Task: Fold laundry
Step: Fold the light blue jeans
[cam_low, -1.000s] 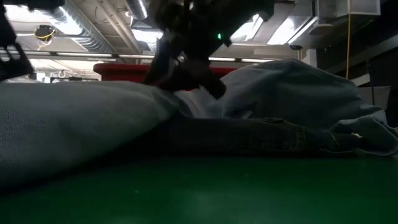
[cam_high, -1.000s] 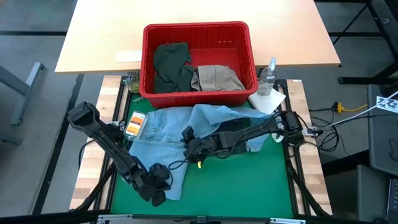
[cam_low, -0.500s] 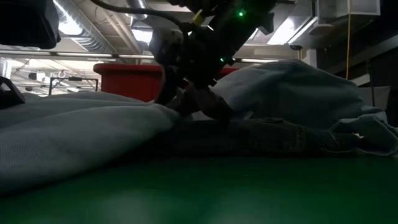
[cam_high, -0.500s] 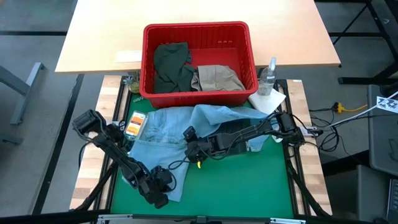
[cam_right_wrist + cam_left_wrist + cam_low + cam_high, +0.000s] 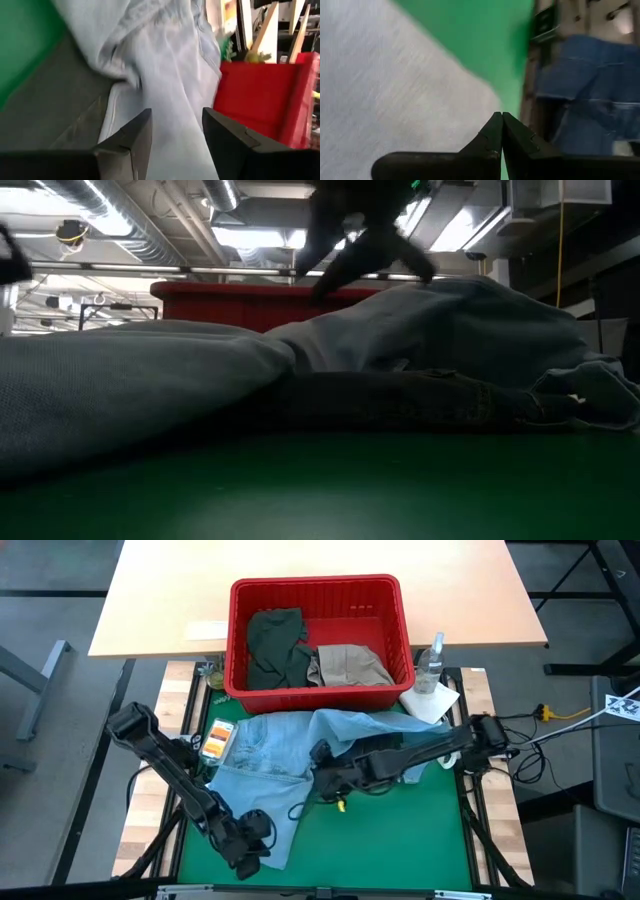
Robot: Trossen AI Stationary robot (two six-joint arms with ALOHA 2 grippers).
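Light blue denim lies spread across the green table before the red basket. Right tool, fingers apart, hovers over it mid-table, holding nothing; left tool, fully closed, sits at its front-left corner.

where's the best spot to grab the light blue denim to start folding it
Probably the near left corner of the light blue denim, by the shut left gripper. It lies flat with a free edge on the green mat, so come in low from the front.
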